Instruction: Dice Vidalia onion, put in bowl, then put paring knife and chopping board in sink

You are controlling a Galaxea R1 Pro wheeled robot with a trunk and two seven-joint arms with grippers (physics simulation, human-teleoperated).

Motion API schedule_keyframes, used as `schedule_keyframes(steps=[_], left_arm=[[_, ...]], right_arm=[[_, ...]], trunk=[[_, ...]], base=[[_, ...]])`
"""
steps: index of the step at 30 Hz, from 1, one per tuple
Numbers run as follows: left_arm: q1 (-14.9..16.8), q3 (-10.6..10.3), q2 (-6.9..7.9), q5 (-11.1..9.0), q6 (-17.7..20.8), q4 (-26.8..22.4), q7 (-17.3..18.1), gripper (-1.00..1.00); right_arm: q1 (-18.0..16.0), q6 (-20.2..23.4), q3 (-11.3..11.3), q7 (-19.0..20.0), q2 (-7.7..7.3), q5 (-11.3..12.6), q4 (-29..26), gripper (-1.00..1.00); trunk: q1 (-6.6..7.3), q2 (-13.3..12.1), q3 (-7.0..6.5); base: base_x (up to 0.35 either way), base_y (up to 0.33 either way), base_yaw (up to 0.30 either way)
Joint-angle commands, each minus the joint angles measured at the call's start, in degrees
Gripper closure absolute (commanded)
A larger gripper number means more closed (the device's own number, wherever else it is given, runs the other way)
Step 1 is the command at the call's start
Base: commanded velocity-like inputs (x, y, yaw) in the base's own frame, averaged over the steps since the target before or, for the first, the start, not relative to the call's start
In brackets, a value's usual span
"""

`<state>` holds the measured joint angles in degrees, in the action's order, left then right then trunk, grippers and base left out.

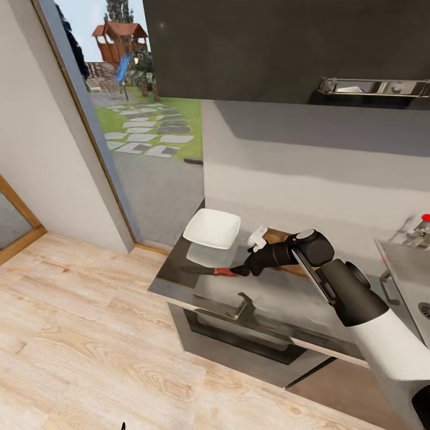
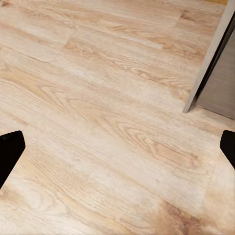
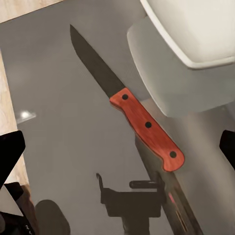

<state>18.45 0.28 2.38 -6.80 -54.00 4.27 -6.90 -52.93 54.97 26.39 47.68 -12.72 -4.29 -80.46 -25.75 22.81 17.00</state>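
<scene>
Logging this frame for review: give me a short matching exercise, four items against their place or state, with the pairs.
Items:
1. paring knife
2. bowl
3. right gripper
4. left gripper

Places or states:
A. open over wood floor
B. white, at the countertop's window end
C. open just above the red handle
D. flat on the grey slab beside the bowl

Pairs: 1-D, 2-B, 3-C, 4-A

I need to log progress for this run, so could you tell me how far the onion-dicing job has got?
Nothing looks finished yet: the bowl on the countertop appears empty and no onion is visible. In hand: the right gripper hovers open over the paring knife, which lies flat on the counter beside the bowl, ungrasped. The chopping board sits behind the arm. Left: fetching the onion, dicing, filling the bowl, moving knife and board to the sink.
</scene>
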Motion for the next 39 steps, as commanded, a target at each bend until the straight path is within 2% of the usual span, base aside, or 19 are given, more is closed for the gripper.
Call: schedule_keyframes(steps=[1,10,21,24,26,29,39], left_arm=[[0.10,-0.03,0.00,-0.15,-0.32,0.21,0.04,-1.00],[0.10,-0.02,0.00,-0.15,-0.32,0.21,0.04,-1.00],[0.10,-0.02,0.00,-0.15,-0.40,0.21,0.04,-1.00],[0.10,-0.02,0.00,-0.15,-0.39,0.21,0.04,-1.00],[0.13,-0.02,0.00,-0.15,-0.38,0.21,0.04,-1.00],[0.11,-0.02,0.00,-0.15,-0.37,0.21,0.04,-1.00],[0.12,-0.02,0.00,-0.15,-0.38,0.21,0.04,-1.00]], right_arm=[[-0.07,0.14,0.06,0.41,-0.03,-0.46,-0.05,-1.00],[-0.07,0.14,0.70,0.36,-0.03,-0.46,0.04,-1.00],[-0.07,0.14,1.97,0.31,0.02,-0.45,0.04,-1.00],[-0.07,0.14,2.59,0.31,0.02,-0.45,0.04,-1.00],[-0.07,0.09,4.39,0.31,0.02,-0.44,0.04,-1.00],[-0.07,-0.06,5.26,0.30,0.05,-0.45,0.04,-1.00],[-0.07,-0.78,5.63,0.23,-0.01,-0.46,0.04,-1.00]], trunk=[[-0.03,0.11,0.10],[-0.03,0.11,0.10],[-0.03,0.11,0.10],[-0.03,0.11,0.10],[-0.03,0.11,0.10],[-0.03,0.11,0.10],[-0.03,0.11,0.10]], base=[[0.025,0.000,0.000],[0.155,0.000,0.000],[0.019,0.000,0.000],[0.001,0.000,0.000],[0.000,0.000,0.000],[0.000,0.000,0.000],[0.000,0.000,0.000]])
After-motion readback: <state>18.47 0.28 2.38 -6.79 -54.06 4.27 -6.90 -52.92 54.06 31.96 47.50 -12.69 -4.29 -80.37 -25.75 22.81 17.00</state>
